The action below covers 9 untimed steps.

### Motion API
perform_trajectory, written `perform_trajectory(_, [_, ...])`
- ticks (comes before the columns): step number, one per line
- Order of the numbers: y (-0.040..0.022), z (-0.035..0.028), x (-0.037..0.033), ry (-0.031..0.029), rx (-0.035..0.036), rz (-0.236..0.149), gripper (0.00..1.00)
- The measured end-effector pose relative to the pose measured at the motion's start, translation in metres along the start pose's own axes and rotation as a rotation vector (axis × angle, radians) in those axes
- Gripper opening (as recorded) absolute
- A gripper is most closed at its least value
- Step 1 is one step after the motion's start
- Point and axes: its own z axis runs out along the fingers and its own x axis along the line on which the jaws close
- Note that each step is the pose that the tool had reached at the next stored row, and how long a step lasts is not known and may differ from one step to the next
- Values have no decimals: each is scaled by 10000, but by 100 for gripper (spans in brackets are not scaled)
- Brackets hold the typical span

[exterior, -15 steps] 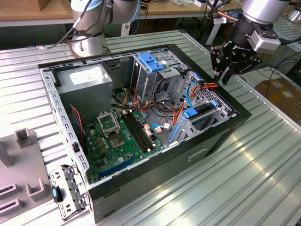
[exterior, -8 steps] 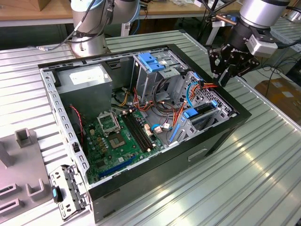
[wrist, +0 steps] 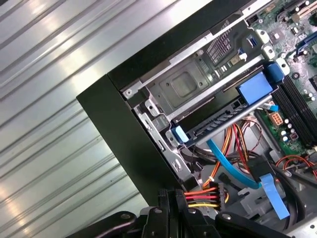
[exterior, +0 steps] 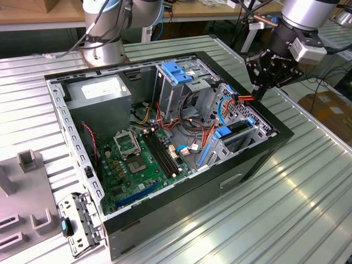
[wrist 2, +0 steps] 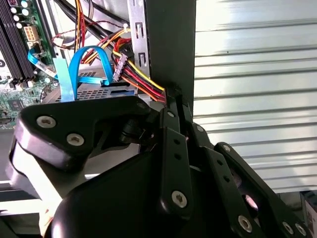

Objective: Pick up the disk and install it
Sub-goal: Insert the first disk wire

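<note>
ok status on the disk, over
Claw shut on cables, at case rim. Disk looks seated in cage. Power cables held in the claw tip.

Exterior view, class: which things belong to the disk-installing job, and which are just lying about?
Job: gripper; disk, apparently in its bay; drive cage; computer case.
Lying about: grey blocks; metal bracket; cardboard box.

Bright overhead light, glare on ribbed metal table (exterior: 308,192), sharp focus
</note>
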Motion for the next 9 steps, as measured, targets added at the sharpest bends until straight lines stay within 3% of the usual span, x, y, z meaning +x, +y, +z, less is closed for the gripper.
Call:
perform_trajectory(4, [20,-15,-29,3,-4,43,16])
perform_trajectory(9, [135,-25,-175,10,0,44,16])
